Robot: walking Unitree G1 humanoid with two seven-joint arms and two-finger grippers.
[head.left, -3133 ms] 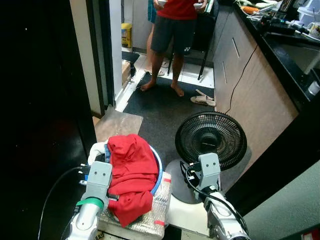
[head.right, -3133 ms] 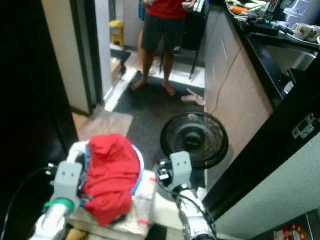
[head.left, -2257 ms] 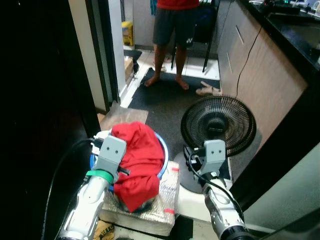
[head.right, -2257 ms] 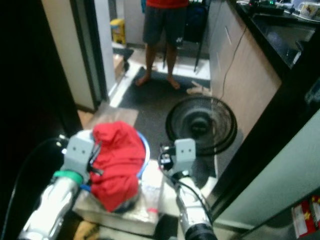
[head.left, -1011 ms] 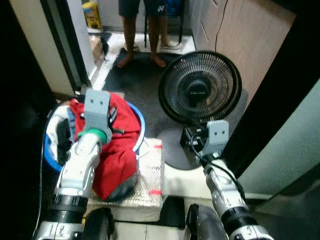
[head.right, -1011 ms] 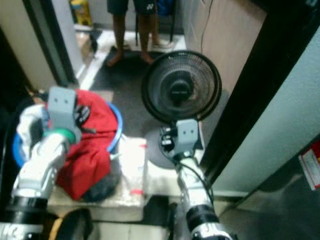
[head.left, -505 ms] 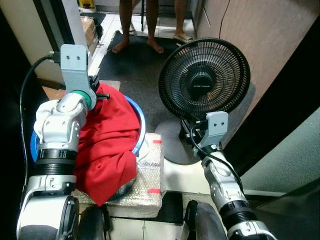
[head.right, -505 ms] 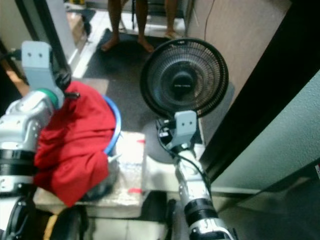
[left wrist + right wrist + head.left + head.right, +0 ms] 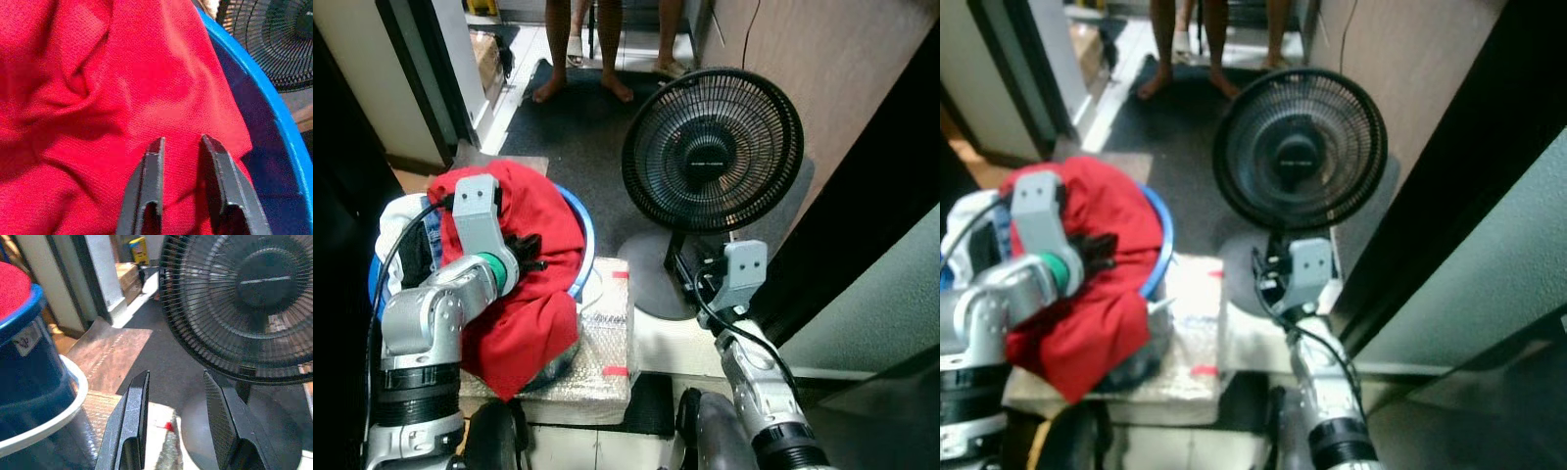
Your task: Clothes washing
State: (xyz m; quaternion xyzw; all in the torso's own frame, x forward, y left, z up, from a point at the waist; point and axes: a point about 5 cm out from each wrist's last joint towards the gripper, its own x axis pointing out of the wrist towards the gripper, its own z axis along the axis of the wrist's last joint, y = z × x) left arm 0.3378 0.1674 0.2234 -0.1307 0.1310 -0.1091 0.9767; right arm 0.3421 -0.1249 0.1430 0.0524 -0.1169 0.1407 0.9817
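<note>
A red garment (image 9: 533, 211) is heaped over a round blue laundry basket (image 9: 588, 245) and hangs down its front. My left gripper (image 9: 527, 253) rests on top of the red cloth near the basket's right rim. In the left wrist view its fingers (image 9: 155, 161) stand apart on the fabric (image 9: 98, 98), open, beside the blue rim (image 9: 274, 112). My right gripper (image 9: 177, 377) hovers low beside the fan's base, open and holding nothing.
A black floor fan (image 9: 710, 147) stands just right of the basket. The basket sits on a bubble-wrapped box (image 9: 607, 333). White and blue clothes (image 9: 396, 220) lie at its left side. A person's bare feet (image 9: 582, 83) stand on the dark mat beyond. A door frame (image 9: 421, 78) is at left.
My left arm has come down from its raised position, and its gripper now lies on the red garment. The right arm stayed by the fan.
</note>
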